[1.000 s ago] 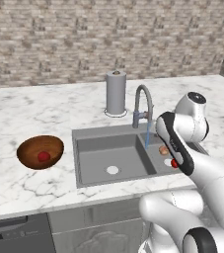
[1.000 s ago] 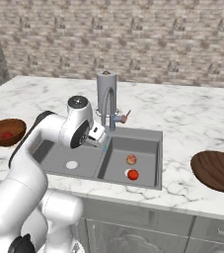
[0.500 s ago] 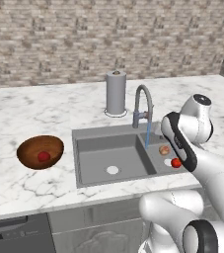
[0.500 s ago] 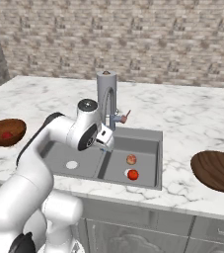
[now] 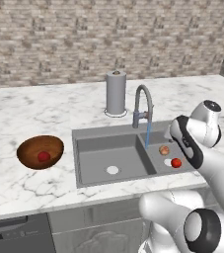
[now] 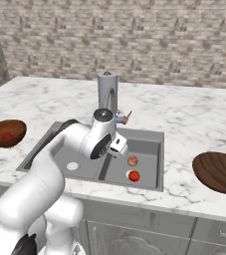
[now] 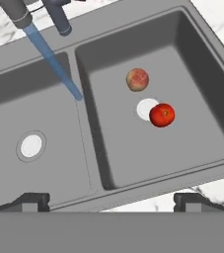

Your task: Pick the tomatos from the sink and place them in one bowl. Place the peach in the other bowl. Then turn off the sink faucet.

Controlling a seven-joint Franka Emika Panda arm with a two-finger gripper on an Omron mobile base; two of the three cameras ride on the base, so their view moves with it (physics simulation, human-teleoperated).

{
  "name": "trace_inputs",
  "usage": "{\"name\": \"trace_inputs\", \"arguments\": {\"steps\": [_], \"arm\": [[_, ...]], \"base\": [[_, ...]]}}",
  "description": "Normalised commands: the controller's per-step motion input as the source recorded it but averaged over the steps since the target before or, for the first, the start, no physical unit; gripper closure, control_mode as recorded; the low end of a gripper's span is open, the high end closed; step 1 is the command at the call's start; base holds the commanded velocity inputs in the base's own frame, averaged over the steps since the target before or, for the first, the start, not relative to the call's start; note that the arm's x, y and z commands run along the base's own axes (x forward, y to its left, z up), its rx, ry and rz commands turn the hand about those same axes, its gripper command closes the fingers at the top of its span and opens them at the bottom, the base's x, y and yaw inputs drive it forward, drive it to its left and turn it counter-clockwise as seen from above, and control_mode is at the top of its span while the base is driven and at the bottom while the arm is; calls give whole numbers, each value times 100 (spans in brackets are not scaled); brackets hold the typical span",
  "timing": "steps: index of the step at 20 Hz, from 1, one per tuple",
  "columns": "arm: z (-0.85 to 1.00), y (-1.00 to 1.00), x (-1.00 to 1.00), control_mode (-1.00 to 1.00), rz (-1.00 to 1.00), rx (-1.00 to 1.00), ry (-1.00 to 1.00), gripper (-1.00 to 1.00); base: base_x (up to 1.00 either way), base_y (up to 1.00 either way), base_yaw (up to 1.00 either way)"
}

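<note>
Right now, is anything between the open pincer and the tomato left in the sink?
Nothing visible blocks it. In the hand view the tomato lies bare on the right basin floor beside the white drain, with the peach apart, farther off. The faucet's water stream falls near the divider, off to the side.

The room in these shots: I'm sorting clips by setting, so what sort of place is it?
A rendered kitchen, most likely: a marble counter with a double-basin sink, a running gooseneck faucet, and a brick wall behind.

tomato (image 7: 162, 115) beside white drain (image 7: 146, 109), peach (image 7: 137, 79) just above; water running
</note>
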Motion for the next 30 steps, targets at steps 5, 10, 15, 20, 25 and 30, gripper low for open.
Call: {"name": "trace_inputs", "arguments": {"steps": [5,10,15,20,25,30], "arm": [[-14,-46,15,-100,0,0,2,-100],[-18,-32,11,-100,0,0,5,-100],[-33,-8,14,-100,0,0,3,-100],[-34,0,27,-100,0,-2,1,-100],[-20,-3,29,-100,0,0,3,-100],[-17,-16,14,-100,0,0,0,-100]], "base": [[0,0,0],[0,0,0],[0,0,0],[0,0,0],[0,0,0],[0,0,0]]}}
